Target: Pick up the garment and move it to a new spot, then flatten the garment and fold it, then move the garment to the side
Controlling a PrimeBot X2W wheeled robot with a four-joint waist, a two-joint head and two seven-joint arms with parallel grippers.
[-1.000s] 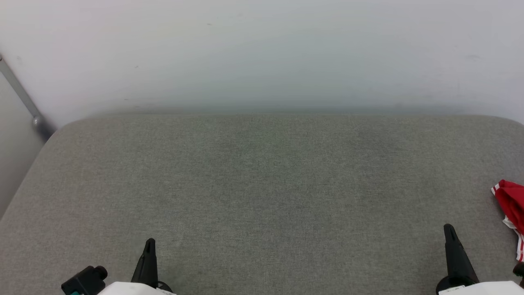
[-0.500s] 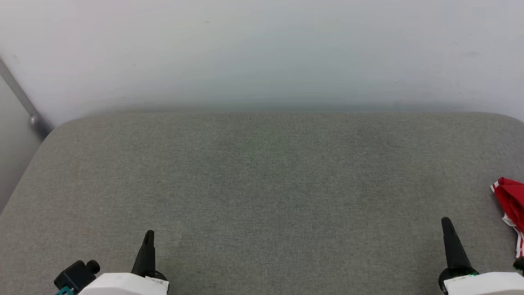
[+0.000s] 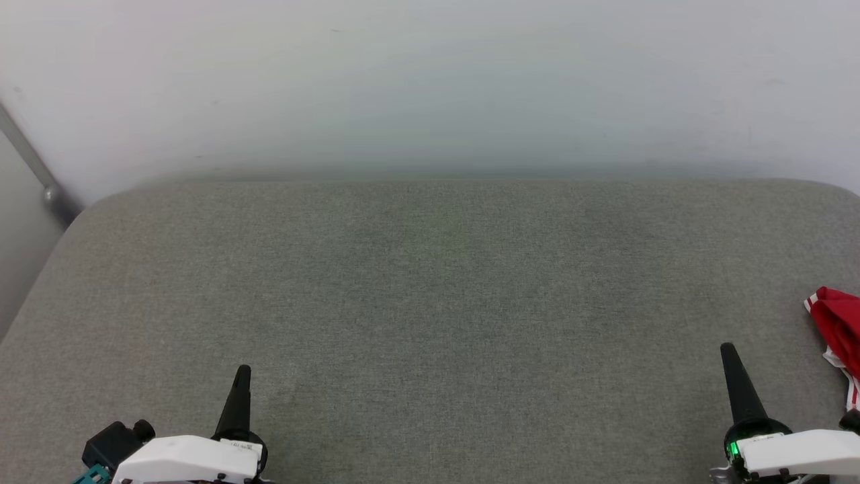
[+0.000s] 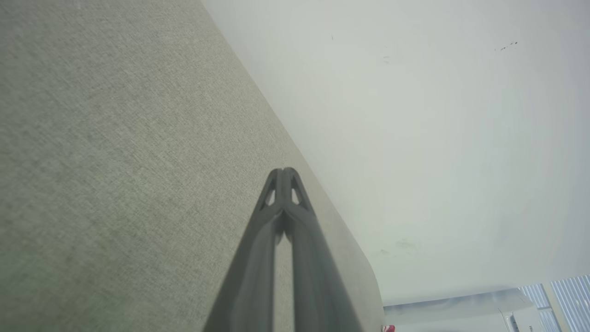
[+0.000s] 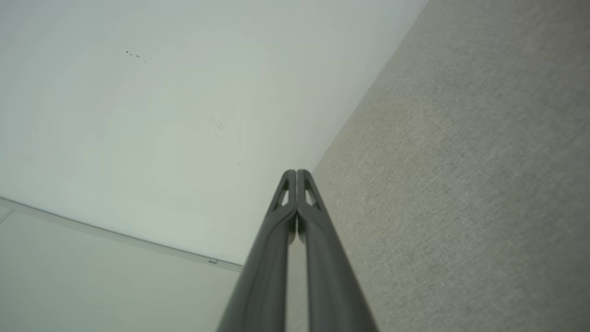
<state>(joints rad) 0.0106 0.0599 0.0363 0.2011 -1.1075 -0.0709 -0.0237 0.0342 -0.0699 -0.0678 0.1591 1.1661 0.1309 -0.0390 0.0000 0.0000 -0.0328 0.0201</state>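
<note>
Head view: garment [image 3: 840,329], right edge

Surface [image 3: 430,302]: grey woven fabric cover, flat, far corners rounded. Weave even, with faint darker patches across the middle. One item lies on it: garment [image 3: 838,328], red with red-and-white stripe trim, bunched at the right edge, nearer the front than the far edge; partly cut off by the frame.

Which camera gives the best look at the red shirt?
The head view: the garment lies bunched at the picture's right edge, partly cut off. The left wrist view catches a tiny red speck at its bottom edge; the right wrist view faces cushion and wall.
</note>
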